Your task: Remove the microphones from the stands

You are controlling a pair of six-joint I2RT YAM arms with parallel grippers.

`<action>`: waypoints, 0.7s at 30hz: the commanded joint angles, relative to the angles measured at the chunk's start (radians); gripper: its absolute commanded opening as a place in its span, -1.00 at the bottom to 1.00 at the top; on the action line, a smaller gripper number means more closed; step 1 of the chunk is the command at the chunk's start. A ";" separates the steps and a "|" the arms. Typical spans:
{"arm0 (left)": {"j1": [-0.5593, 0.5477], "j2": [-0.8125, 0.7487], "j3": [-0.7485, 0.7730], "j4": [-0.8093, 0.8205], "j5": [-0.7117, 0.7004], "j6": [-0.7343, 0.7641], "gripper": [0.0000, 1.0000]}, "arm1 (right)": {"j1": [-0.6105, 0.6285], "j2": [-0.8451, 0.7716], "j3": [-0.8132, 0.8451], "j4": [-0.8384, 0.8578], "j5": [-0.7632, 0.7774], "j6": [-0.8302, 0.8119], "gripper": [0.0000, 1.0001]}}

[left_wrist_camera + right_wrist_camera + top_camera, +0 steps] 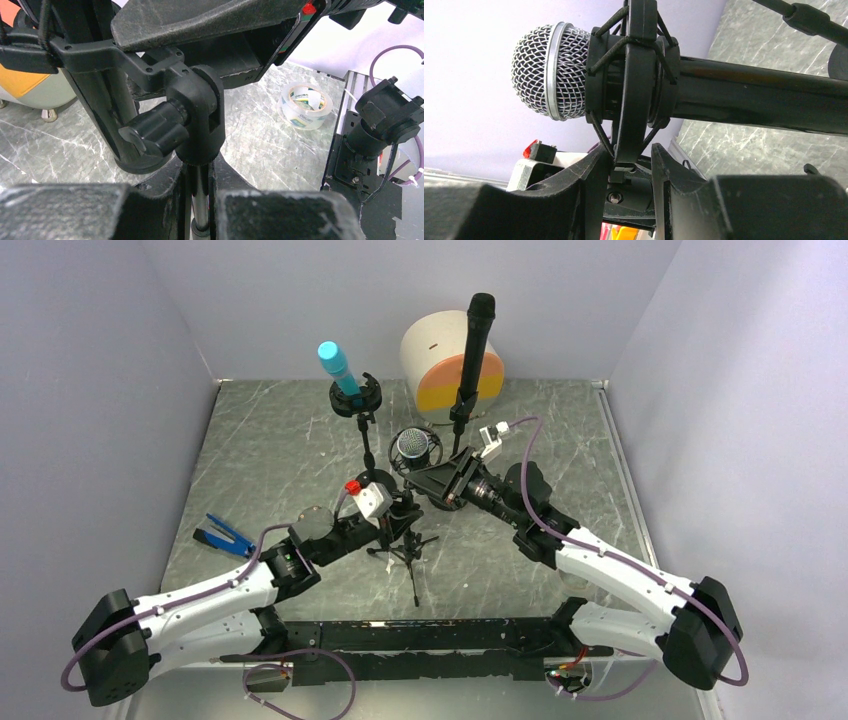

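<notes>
The microphone (pixel 415 445) has a silver mesh head (pixel 549 70) and a black body (pixel 749 100). It stands nearly upright in the black shock mount (pixel 636 75) of a small tripod stand (pixel 405 552) at the table's middle. My left gripper (pixel 395 525) is shut on the stand's thin metal pole (pixel 200 200), just under the swivel joint (pixel 197 115) and its knob (pixel 150 132). My right gripper (pixel 440 480) comes in from the right. Its jaws (pixel 631 152) are narrowly open on either side of the mount's lower bracket, below the microphone.
A blue microphone (pixel 335 365) on its stand and a tall black microphone (pixel 477 340) on another stand are at the back. A white and orange drum (pixel 440 350) is behind them. A tape roll (pixel 305 102) lies to the right and a blue tool (pixel 222 535) to the left.
</notes>
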 commanded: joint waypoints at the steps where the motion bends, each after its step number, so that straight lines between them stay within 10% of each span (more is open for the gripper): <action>1: 0.001 0.029 0.013 -0.017 0.024 0.010 -0.95 | 0.001 -0.008 0.024 -0.086 -0.023 -0.051 -0.23; 9: 0.001 0.026 0.012 -0.025 0.041 0.019 -0.95 | 0.002 0.020 0.057 -0.059 -0.070 -0.052 0.01; 21: 0.001 0.004 -0.045 0.045 -0.034 0.016 -0.79 | 0.002 0.032 0.094 -0.011 -0.187 -0.120 -0.37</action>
